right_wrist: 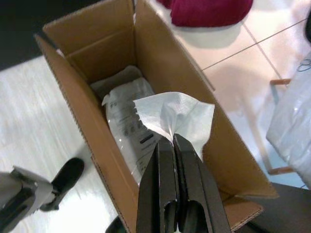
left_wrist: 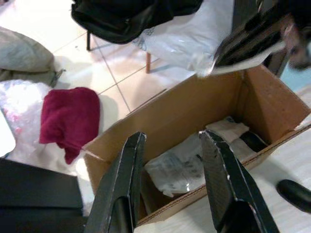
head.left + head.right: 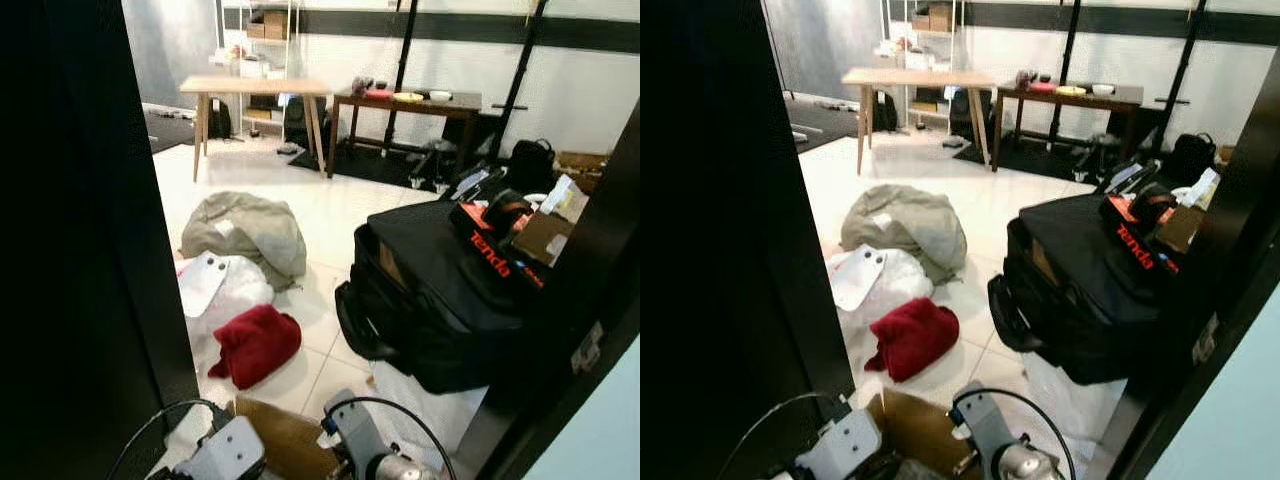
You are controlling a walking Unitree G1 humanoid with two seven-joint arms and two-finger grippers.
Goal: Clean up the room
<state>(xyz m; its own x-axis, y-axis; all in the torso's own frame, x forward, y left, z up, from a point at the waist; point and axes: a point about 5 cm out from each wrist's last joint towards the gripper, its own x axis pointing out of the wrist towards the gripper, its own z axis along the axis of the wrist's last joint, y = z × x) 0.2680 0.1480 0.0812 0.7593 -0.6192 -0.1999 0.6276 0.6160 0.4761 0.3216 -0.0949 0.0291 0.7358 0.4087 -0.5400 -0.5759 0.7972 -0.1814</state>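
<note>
While the right gripper [image 1: 172,138] hangs over the open cardboard box [image 1: 160,68], its two black fingers are pressed together on a crumpled white tissue [image 1: 174,119], which sits just above the box's inside. Inside the box lies a clear plastic packet w/ printed text [image 1: 127,119], plus a grey-white item at the far end.

Left gripper [image 2: 170,145] is also over the box [image 2: 194,102], at its near wall, fingers spread w/ nothing between them; the packet [image 2: 175,167] shows through the gap.

Rel. to the box: a dark red cloth [image 3: 255,343] lies on the white tile floor [image 3: 330,205] just beyond it, partly on a white plastic bag [image 3: 235,290]. Further past that, a grey-green bundle of fabric [image 3: 245,230]. To the box's right, a big black suitcase [image 3: 440,300] w/ an orange "Tenda" carton [image 3: 495,250] and other clutter on top; white plastic sheeting [image 2: 194,34] lies between suitcase and box.

Far side of the room from the box: a light wooden table [image 3: 255,90] and a dark table [image 3: 405,105] w/ small items on it, against a white wall.
</note>
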